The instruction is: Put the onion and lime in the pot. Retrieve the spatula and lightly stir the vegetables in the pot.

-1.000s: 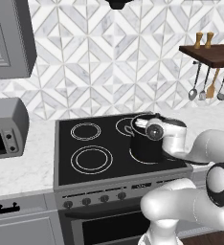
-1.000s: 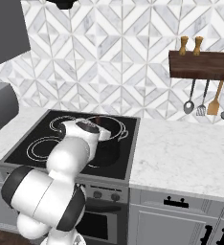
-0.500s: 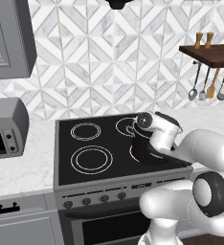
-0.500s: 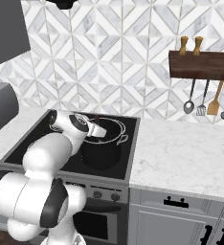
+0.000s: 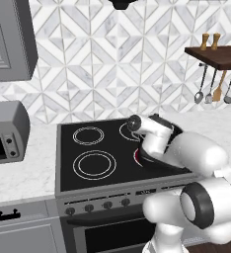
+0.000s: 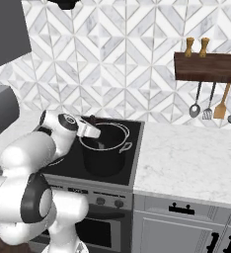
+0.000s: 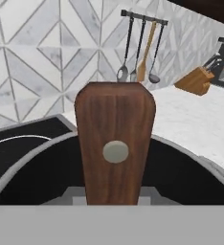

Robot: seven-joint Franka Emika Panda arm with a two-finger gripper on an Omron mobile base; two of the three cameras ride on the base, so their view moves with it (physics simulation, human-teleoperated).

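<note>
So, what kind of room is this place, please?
A home kitchen, rendered. A black glass stovetop with ring burners holds a tall dark grey metal pot, and metal utensils hang under a dark wooden wall shelf.

The pot [image 6: 105, 153] stands upright on the black stove top, at its right side toward the front. It is tall, round and nearly black, with a thin paler rim and a small loop handle sticking out on the side toward the bench. Its mouth is open, and the inside is too dark to make out what lies there.

The spatula [image 7: 115, 141] has a brown wooden handle, broad and flat with rounded corners and a pale round rivet near its middle. It stands over the pot's mouth, handle up and leaning only slightly, the far rim of the pot curving behind it.
</note>
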